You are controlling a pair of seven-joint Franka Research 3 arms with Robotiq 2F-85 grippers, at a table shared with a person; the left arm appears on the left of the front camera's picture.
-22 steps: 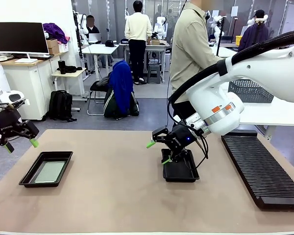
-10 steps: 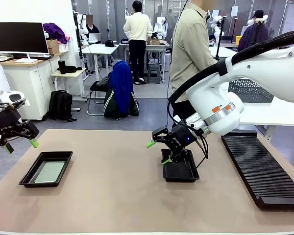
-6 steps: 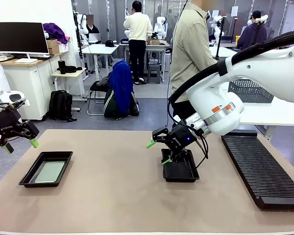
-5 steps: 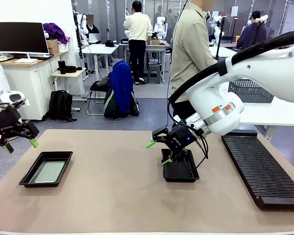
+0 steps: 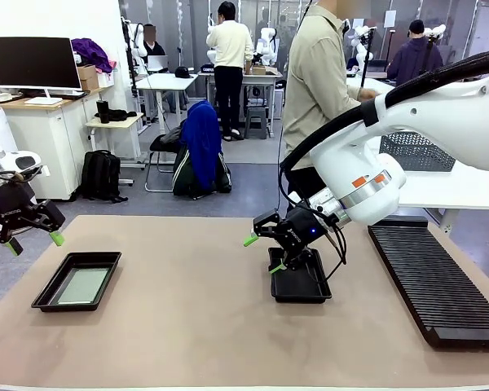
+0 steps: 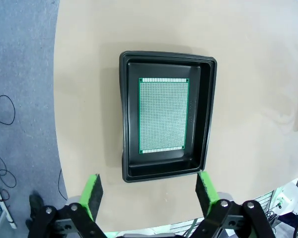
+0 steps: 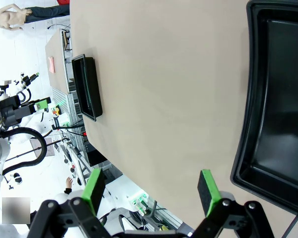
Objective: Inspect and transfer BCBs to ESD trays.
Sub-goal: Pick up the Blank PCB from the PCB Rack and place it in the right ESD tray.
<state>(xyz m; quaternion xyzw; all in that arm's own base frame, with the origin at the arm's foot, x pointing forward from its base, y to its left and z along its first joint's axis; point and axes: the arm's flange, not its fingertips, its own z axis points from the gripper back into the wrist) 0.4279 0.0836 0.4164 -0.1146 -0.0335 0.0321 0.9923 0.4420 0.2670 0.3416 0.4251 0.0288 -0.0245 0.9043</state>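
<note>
Front view: one BCB (image 5: 81,286) lies in the left tray (image 5: 98,257), nine o'clock.
Right tray (image 5: 297,298): two o'clock of centre, apparently bare.
Grippers: left gripper (image 5: 36,242) and right gripper (image 5: 263,253) both spread, empty.
Progress: both arms at rest.

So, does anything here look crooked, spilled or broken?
Nothing stands out. The board lies flat and square in the left tray, the right tray sits level on the table, and the left claw and right claw are open, holding nothing.
</note>
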